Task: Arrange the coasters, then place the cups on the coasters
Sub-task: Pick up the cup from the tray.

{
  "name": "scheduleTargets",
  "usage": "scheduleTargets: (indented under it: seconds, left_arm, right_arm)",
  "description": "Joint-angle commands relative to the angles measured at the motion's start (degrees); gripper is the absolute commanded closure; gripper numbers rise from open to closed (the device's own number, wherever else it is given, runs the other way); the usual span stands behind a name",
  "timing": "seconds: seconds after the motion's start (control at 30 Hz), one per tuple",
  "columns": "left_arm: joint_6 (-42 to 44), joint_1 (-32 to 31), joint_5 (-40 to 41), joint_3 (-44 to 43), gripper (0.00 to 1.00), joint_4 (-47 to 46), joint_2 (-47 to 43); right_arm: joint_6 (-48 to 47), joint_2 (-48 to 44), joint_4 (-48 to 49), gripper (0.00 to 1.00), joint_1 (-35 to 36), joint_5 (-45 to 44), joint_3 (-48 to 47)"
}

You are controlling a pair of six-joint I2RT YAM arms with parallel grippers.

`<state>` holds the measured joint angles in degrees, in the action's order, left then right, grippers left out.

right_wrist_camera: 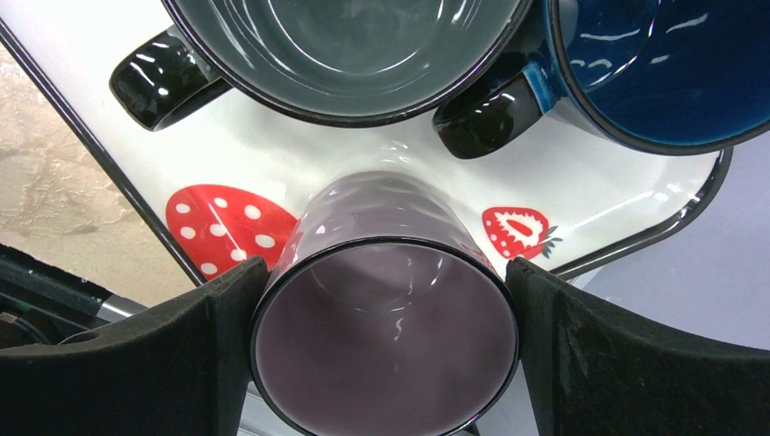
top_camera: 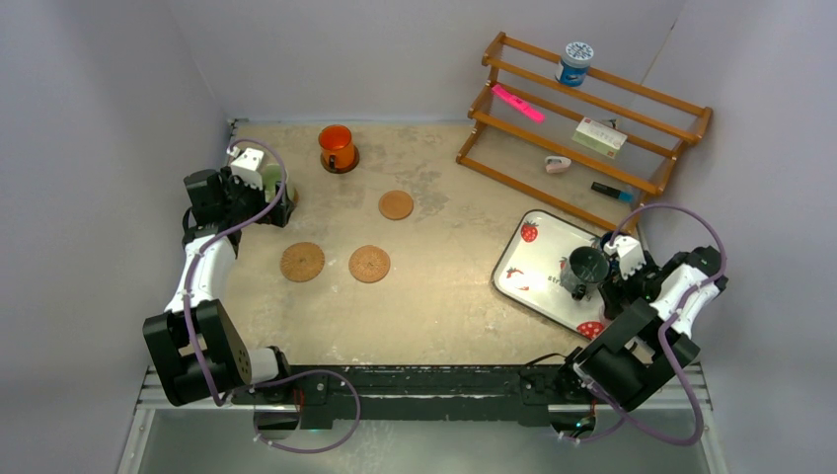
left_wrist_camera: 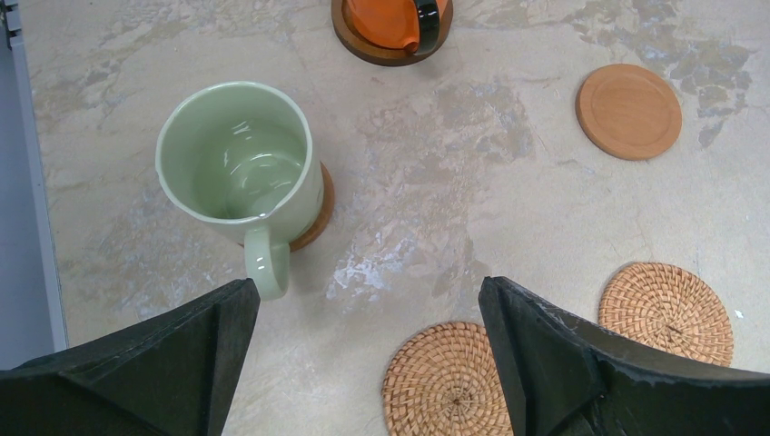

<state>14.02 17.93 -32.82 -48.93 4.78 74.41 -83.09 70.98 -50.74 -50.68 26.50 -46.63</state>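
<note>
Looking through the right wrist camera, I see the right gripper (right_wrist_camera: 384,265) spread almost as wide as it goes and clamped on the purple-grey mug (right_wrist_camera: 390,309). The mug's rim fills the whole gap, and both black fingers (right_wrist_camera: 154,363) press against its sides. This opaque mug stands on the white strawberry tray (right_wrist_camera: 590,182), just in front of the grey-teal mug (right_wrist_camera: 345,54) and the dark blue mug (right_wrist_camera: 663,64), both glossy with black handles. From overhead, the tray lies at the right side of the table (top_camera: 444,306). The left gripper (left_wrist_camera: 368,283) is released, its 2 fingers far apart and holding nothing. It hovers above and just beside the pale green mug (left_wrist_camera: 236,154). That mug stands upright on a wooden coaster (left_wrist_camera: 320,213) at the far left of the table, its handle pointing toward the gripper. Beyond it, the orange mug (left_wrist_camera: 390,18) sits on a darker rimmed coaster (left_wrist_camera: 363,50). 3 more coasters lie bare on the table: a smooth wooden disc (left_wrist_camera: 628,111), and nearer to me the left woven coaster (left_wrist_camera: 449,381) and the right woven coaster (left_wrist_camera: 669,312), side by side but not touching.
</note>
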Motion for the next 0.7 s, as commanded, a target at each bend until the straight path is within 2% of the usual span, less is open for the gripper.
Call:
scheduleTargets:
  seconds: [0.0, 0.43, 0.67]
  left_arm:
    - [-0.5, 0.2, -1.3, 0.2, 0.0, -2.2, -0.2]
    - [-0.2, 0.2, -1.2, 0.6, 0.0, -2.3, -0.4]
    - [-0.5, 0.2, -1.6, 0.5, 0.0, -2.4, -0.4]
  right_arm:
    - [-1.5, -0.4, -6.1, 0.18, -0.7, -3.0, -1.5]
    - [-2.9, -4.0, -13.6, 0.38, -0.6, 4.1, -9.0]
    - [-3.5, -6.2, -16.9, 0.37, -0.5, 9.6, -13.7]
